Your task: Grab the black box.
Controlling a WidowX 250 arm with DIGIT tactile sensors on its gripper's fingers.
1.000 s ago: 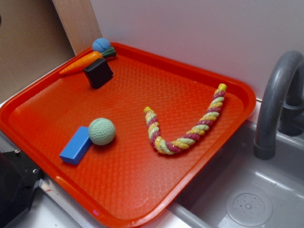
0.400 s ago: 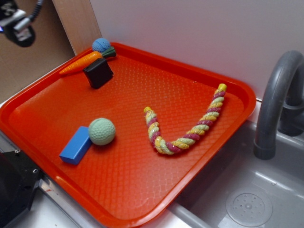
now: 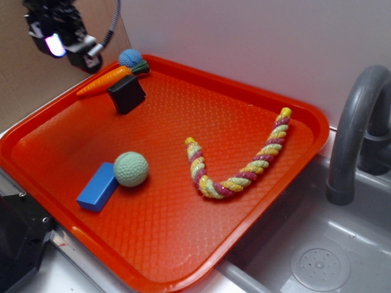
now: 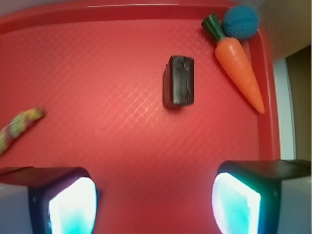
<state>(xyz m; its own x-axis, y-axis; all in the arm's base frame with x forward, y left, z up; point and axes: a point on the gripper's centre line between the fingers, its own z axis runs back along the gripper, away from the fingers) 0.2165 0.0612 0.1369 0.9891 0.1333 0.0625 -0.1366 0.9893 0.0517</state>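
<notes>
I am hanging my claw (image 3: 64, 39) above the far left edge of the textured red plastic tray (image 3: 256, 201), with both pads spread wide and nothing between them; through the wrist camera the two glowing fingertips (image 4: 73, 207) are sitting at the bottom corners with open tray floor between. The small matte black squarish box (image 4: 179, 81) is lying on the tray near its far left corner, well apart from my pads. Bare tray surface is lying open on its near and right sides. Just beside it toward the rim, the orange plastic carrot with a green top (image 4: 237, 61) is lying along the tray's raised edge, and the round blue ball (image 4: 240, 22) is touching the carrot's leafy end in the corner. The gap between box and carrot is looking narrow. The pale green dimpled ball (image 3: 131, 168) is resting against the blue rectangular block (image 3: 98, 187) nearer the front, and the yellow, pink and green twisted rope (image 3: 241, 165) is curving on the right half, all well apart from the box.
</notes>
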